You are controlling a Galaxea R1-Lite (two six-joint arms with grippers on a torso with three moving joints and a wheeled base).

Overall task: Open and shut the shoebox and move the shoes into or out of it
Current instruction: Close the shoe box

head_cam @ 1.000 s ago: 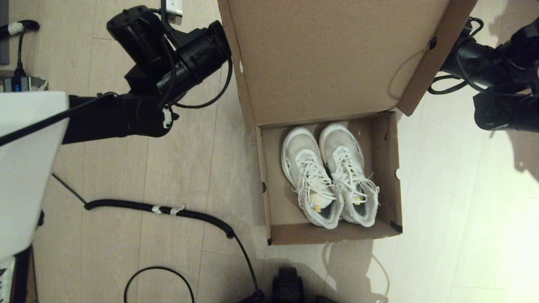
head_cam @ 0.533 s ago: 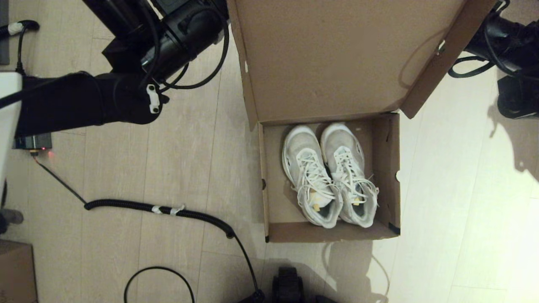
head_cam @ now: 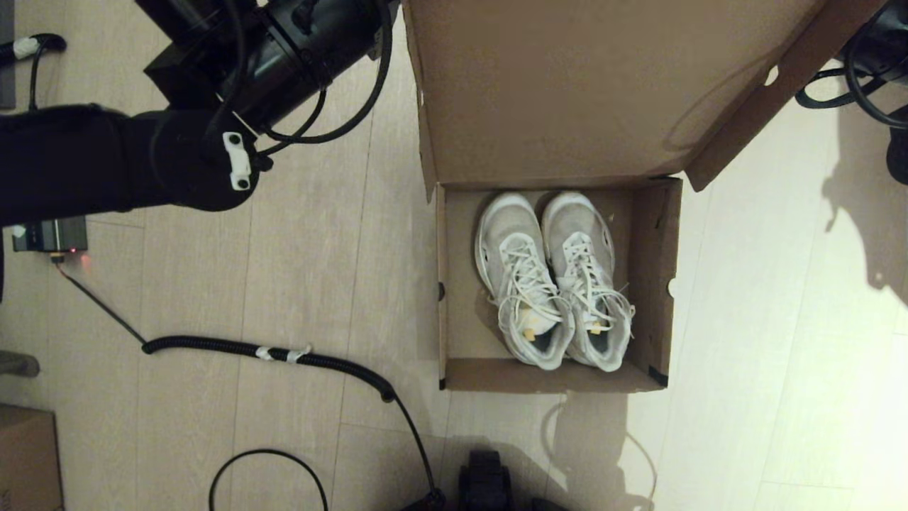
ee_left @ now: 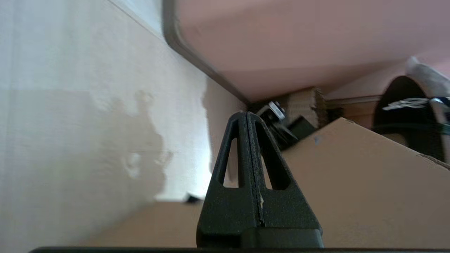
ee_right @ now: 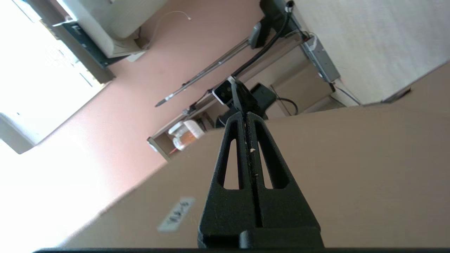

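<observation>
The shoebox [head_cam: 656, 270] stands open on the floor, and its hinged lid [head_cam: 567, 92] is tilted up at the far side. Both white sneakers [head_cam: 521, 277] [head_cam: 585, 280] lie side by side inside, toes toward the lid. My left arm [head_cam: 298, 50] reaches in at the lid's left edge, my right arm [head_cam: 876, 42] at its right corner. In the wrist views the left gripper [ee_left: 247, 116] and the right gripper [ee_right: 245, 116] are shut on nothing, right beside the lid's outer face [ee_right: 351, 168]. That face carries the white label [ee_right: 175, 214].
A black corrugated cable [head_cam: 284, 353] crosses the floor left of the box. Another brown cardboard box [head_cam: 25, 454] shows at the lower left edge. A small black device with a red light [head_cam: 50, 236] lies at the left, and part of my base [head_cam: 486, 482] shows at the bottom.
The lid has swung higher and further back. Both arms have risen along its sides. The box has slid a little away from me.
</observation>
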